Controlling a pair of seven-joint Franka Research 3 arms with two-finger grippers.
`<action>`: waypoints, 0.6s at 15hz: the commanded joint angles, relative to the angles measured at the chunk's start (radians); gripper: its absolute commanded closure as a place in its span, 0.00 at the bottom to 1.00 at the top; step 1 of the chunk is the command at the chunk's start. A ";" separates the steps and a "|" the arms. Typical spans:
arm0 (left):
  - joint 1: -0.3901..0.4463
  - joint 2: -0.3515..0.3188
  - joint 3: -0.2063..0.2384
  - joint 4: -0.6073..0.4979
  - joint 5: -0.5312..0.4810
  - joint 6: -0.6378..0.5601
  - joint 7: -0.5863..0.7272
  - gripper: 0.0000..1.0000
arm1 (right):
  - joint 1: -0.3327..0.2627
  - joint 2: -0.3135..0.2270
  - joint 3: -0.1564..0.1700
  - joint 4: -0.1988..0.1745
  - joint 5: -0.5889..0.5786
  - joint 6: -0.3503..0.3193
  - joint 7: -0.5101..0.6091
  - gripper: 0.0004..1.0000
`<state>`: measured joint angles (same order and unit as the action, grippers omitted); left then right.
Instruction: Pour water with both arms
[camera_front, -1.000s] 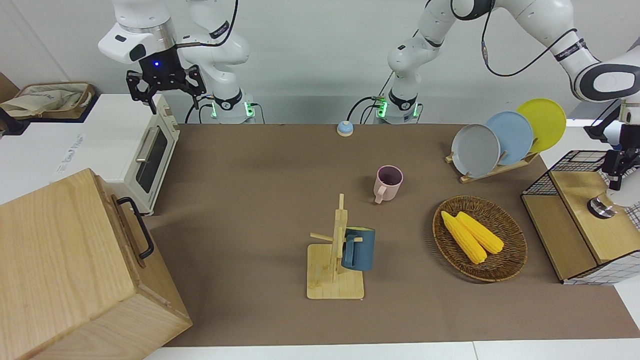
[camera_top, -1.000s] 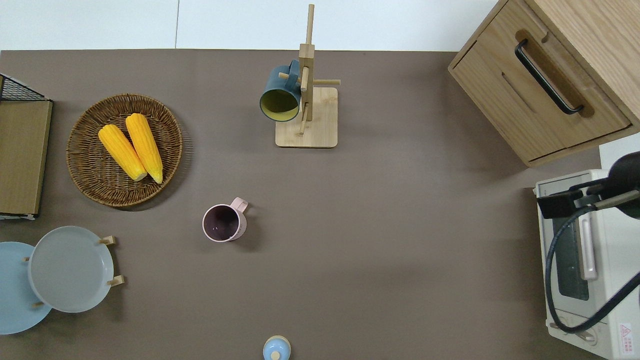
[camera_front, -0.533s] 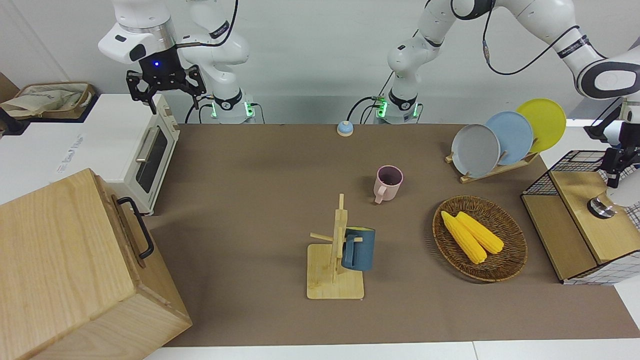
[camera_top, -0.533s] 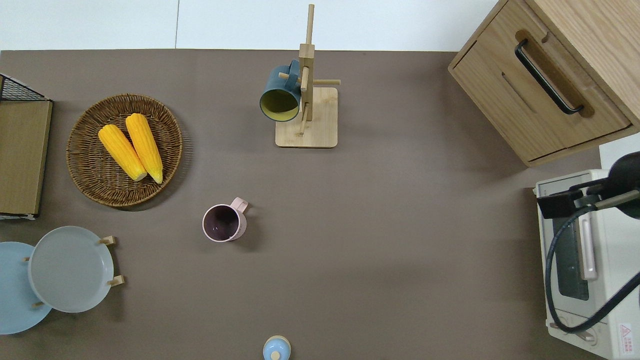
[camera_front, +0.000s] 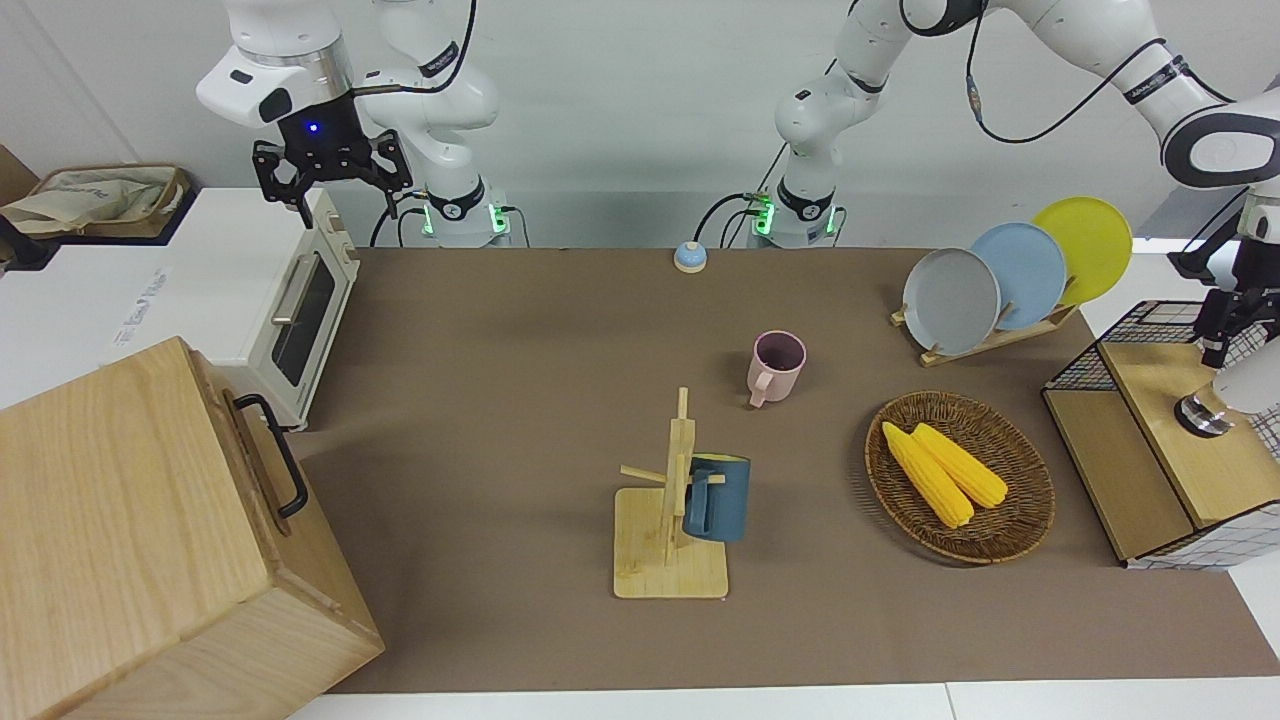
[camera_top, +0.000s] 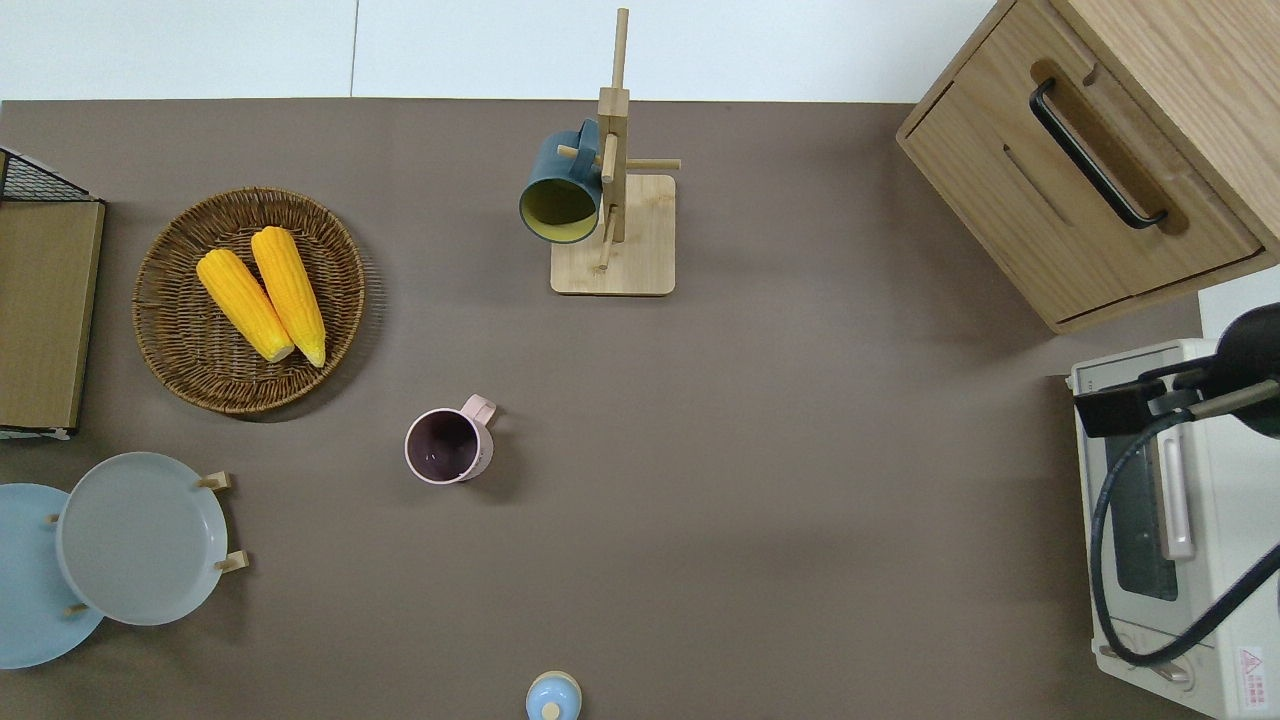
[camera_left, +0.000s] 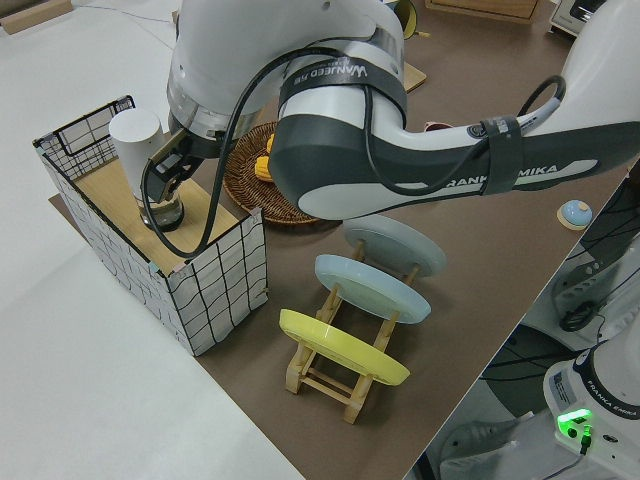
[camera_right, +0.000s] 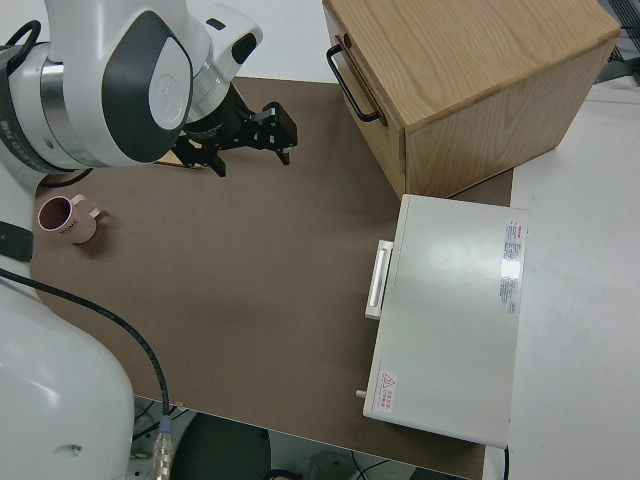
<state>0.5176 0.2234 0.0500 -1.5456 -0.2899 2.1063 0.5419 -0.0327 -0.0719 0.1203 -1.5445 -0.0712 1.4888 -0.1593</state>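
Observation:
A pink mug (camera_front: 777, 366) stands upright mid-table, also seen from above (camera_top: 448, 446). At the left arm's end of the table a tall white bottle (camera_left: 138, 135) with a silver base stands on the wooden shelf of a wire basket (camera_left: 215, 290). My left gripper (camera_left: 168, 178) is at the bottle's mid-height, close against it. The front view shows the left gripper (camera_front: 1222, 335) just beside the bottle (camera_front: 1250, 385). My right arm is parked, its gripper (camera_front: 335, 190) open and holding nothing.
A wooden mug rack holds a dark blue mug (camera_front: 716, 497). A wicker basket (camera_front: 1030, 500) with two corn cobs lies near the wire basket. A plate rack (camera_front: 985, 275), a toaster oven (camera_front: 290, 300), a wooden cabinet (camera_front: 140, 530) and a small blue bell (camera_front: 689, 257) are also here.
My left gripper has shifted slightly upward in the front view beside the white bottle. The bottle, the mug and the right arm have not moved.

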 joint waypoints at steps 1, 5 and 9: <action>-0.071 -0.039 0.022 0.038 0.109 -0.123 -0.129 0.00 | -0.003 -0.005 0.001 -0.005 0.001 -0.010 -0.017 0.01; -0.134 -0.104 0.021 0.036 0.159 -0.234 -0.220 0.00 | -0.003 -0.005 0.001 -0.005 0.001 -0.010 -0.017 0.01; -0.250 -0.162 0.019 0.036 0.224 -0.344 -0.341 0.00 | -0.003 -0.005 0.001 -0.005 0.001 -0.010 -0.017 0.01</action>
<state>0.3579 0.1082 0.0530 -1.5099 -0.1216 1.8358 0.2910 -0.0327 -0.0719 0.1203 -1.5445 -0.0712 1.4888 -0.1593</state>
